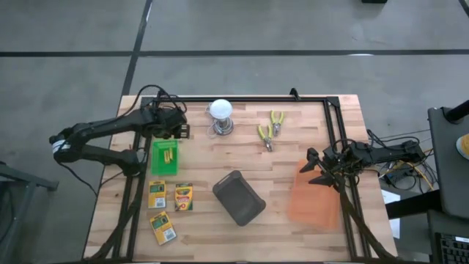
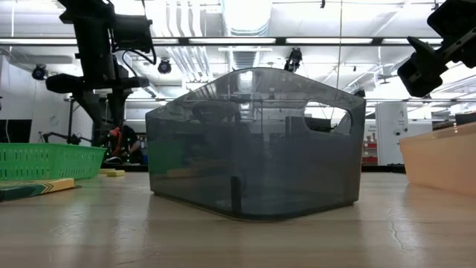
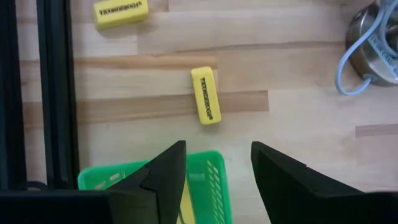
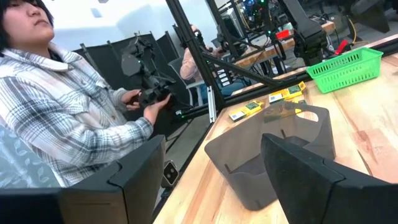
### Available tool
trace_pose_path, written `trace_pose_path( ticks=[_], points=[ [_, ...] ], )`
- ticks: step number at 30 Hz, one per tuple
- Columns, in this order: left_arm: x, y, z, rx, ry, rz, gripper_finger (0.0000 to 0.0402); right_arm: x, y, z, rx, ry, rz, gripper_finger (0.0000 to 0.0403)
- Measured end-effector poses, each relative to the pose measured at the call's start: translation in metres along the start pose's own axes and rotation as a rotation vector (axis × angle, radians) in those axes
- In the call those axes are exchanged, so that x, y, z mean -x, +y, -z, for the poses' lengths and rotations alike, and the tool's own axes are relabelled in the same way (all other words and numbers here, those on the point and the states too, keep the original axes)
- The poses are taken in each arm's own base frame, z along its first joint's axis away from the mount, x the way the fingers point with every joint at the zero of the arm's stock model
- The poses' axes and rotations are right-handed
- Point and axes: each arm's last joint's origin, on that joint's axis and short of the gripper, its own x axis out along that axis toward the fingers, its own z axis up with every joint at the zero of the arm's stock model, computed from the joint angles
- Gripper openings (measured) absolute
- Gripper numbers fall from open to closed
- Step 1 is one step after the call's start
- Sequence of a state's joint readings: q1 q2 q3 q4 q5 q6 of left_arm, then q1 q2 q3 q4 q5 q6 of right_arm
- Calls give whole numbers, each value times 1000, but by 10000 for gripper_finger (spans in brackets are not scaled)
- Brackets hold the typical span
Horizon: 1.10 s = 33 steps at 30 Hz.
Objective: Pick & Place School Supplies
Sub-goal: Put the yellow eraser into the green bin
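Observation:
Three green-and-yellow crayon boxes [image 1: 157, 194], [image 1: 183, 196], [image 1: 163, 226] lie flat on the table near its near-left corner. A green basket [image 1: 164, 156] stands beyond them with yellow stick pieces [image 1: 168, 155] inside. Two more yellow pieces [image 3: 206, 95], [image 3: 120, 11] lie flat on the wood past the basket's far end. My left gripper [image 1: 174, 126] [image 3: 217, 174] hovers open and empty over the basket's far end. My right gripper [image 1: 316, 167] [image 4: 211, 174] is open and empty above the orange bin's far edge.
A grey bin [image 1: 238, 197] stands mid-table and an orange bin [image 1: 314, 196] to its right. A white bulb on a metal base [image 1: 220, 116] and yellow-handled pliers [image 1: 270, 130] sit toward the far edge. A black frame [image 1: 330, 117] borders the table. A person [image 4: 68, 106] sits beyond the left side.

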State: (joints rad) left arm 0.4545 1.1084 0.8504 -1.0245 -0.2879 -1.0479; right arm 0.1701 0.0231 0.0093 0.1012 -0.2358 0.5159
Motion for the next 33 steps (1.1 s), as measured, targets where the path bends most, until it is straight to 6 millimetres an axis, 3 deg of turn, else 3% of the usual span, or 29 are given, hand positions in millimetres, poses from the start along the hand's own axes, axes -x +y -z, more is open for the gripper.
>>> trace_pose_path(
  ticks=[22,33],
  points=[
    [0,14,-27,77,27,0,186,0,0,0,0,0,0,259],
    [1,14,-32,10,62,52,186,0,0,0,0,0,0,267]
  ],
)
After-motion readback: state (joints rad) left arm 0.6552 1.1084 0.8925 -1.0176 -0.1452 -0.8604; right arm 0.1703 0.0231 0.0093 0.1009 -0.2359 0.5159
